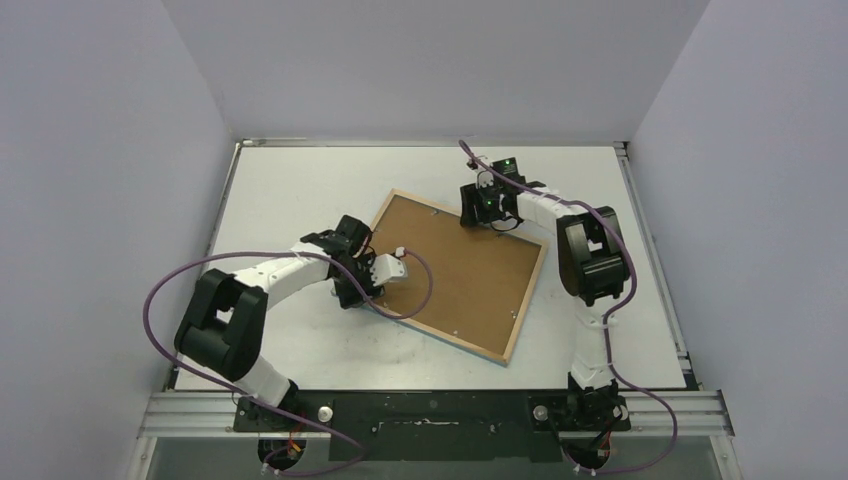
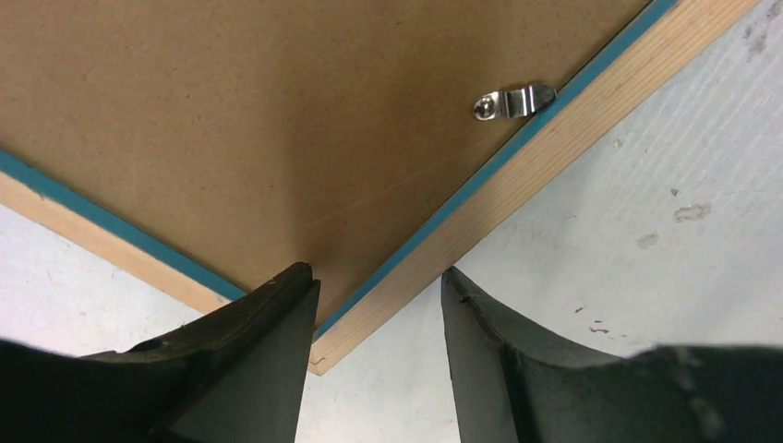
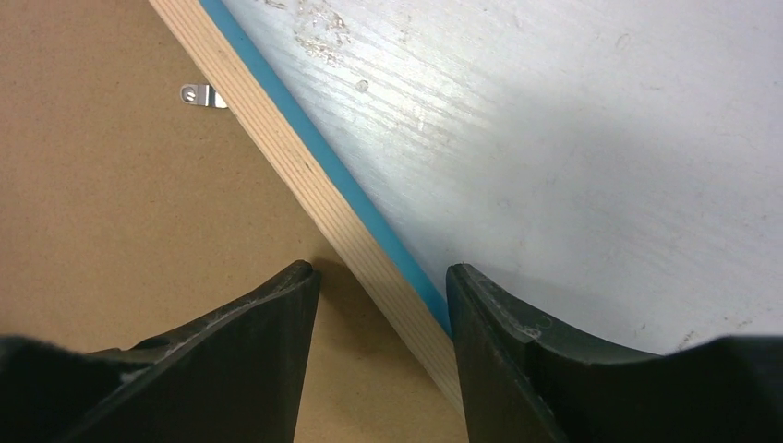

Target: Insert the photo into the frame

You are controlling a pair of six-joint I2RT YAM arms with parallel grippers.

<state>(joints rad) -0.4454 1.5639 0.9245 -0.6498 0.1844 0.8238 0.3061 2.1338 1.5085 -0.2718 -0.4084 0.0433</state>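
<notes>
— Where was the frame (image 1: 528, 300) found with respect to the tools?

— It was seen lying flat, wooden reverse upward, with the brown backing board (image 1: 460, 270) seated in it. One corner was set between the fingers of the left gripper (image 2: 379, 286), so that the whole frame spread ahead of those fingertips. The long side opposite that corner was straddled by the right gripper (image 3: 383, 277), with the board to the left of its fingers and the bare table (image 3: 572, 148) to their right.

— And how were the jaws set?

— Both pairs were observed apart, with a gap on view between them. The wood was not actually pinched by either pair.

— Was the photo located?

— It was not seen in any view. It may be judged hidden under the board, though that could not be confirmed.

— What was the coming move thought to turn on?

— The long axis of the frame was judged to run along the rim under the right tool. That rim crossed the gap slantwise, from ahead-left to close-right, so a closing there would be expected to meet the wood askew. Each arm was already at the frame, and neither was markedly nearer. A small metal clip (image 2: 514, 101) was noted ahead and right of the left fingertips, beside the rim.
</notes>
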